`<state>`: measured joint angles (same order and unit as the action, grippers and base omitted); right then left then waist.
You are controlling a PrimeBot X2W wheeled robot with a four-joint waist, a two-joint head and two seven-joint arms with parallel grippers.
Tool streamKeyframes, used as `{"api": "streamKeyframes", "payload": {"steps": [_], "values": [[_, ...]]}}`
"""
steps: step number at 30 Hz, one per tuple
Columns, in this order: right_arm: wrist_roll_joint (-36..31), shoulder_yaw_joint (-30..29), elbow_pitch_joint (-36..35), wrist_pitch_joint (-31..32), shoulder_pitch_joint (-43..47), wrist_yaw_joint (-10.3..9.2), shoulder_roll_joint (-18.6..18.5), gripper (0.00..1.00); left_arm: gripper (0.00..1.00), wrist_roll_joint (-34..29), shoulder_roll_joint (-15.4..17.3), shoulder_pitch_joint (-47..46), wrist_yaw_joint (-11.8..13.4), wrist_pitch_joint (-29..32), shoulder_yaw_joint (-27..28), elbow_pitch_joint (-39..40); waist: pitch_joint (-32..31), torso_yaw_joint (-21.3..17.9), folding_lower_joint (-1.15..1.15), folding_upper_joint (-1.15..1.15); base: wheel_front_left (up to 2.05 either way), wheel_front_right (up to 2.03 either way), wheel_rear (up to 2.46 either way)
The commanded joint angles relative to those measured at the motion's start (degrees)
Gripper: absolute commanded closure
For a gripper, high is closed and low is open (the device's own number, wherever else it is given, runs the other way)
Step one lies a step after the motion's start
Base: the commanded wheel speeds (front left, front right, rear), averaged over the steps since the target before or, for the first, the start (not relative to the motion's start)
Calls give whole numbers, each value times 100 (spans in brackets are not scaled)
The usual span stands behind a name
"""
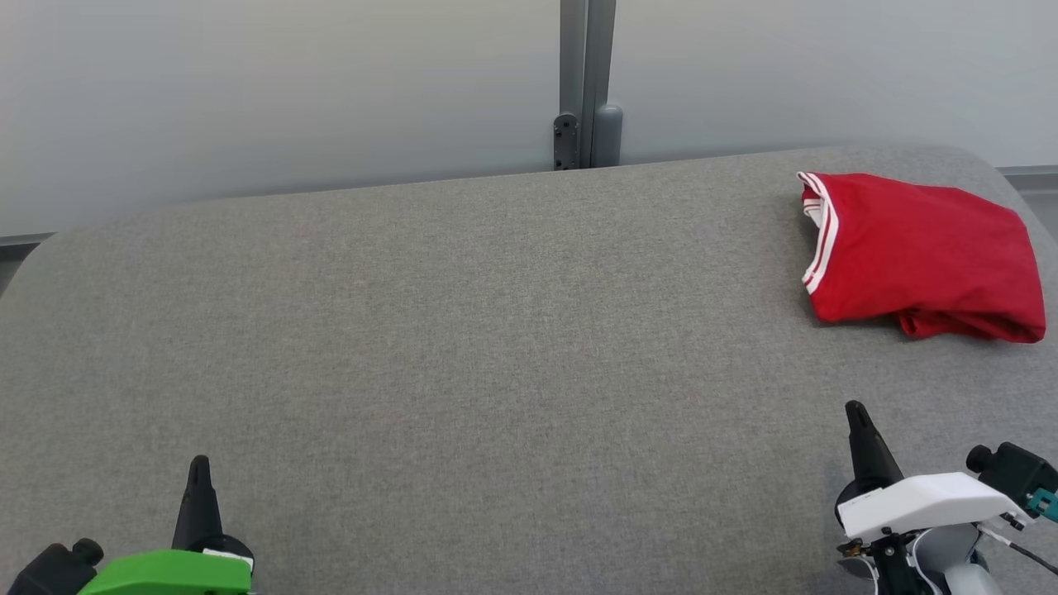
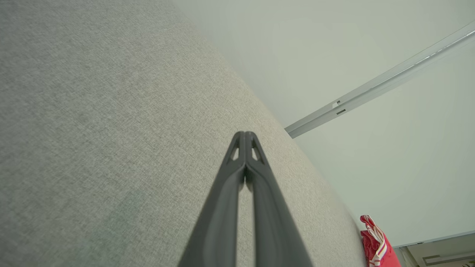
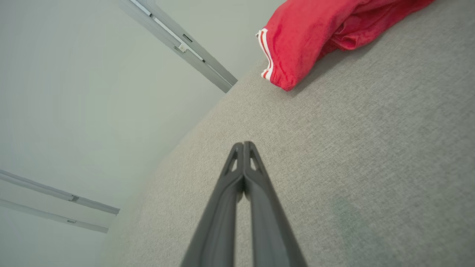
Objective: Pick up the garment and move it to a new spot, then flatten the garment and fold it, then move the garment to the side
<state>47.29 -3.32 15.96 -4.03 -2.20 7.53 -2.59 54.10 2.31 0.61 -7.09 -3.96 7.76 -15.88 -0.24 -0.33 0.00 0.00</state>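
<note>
A: Where is the red garment [image 1: 922,256]?

B: It lies on the far right part of the grey bench [image 1: 463,347], near the back corner. It looks folded into a soft pile, with white stripes along one edge.

A: Is a pincer holding it?

B: No. The right pincer [image 1: 855,411] is near it but apart, closed up tight with nothing in it. The left pincer [image 1: 199,464] is well away on the other side — closed tight too, and empty.

A: So what is the step now?

B: I think it is the last one, putting the garment at the side, and it looks just about done. To do it well, the pile should rest all on the bench and not hang over the edge. If it needs a nudge, the right pincer is the closer one. It should open first, grab the thick folded side, and go slow so the folds do not slip open.

A: How many things are there?

B: One garment, one bench, two pincers — and one grey post [image 1: 585,83] by the wall [image 1: 248,99] behind.
</note>
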Motion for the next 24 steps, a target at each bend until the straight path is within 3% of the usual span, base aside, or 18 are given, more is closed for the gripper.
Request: {"api": "streamKeyframes", "payload": {"steps": [1, 24], "values": [[213, -32, -87, 44, -144, -3, -33, 100, 100, 184, 51, -155, -26, 48, 3, 76, 1, 1, 0, 0, 0, 0, 0], [1781, -143, -134, 418, -249, -2, -37, 100, 100, 1512, 61, -369, -39, 419, -42, 121, 13, 10, 0, 0, 0, 0, 0]]}}
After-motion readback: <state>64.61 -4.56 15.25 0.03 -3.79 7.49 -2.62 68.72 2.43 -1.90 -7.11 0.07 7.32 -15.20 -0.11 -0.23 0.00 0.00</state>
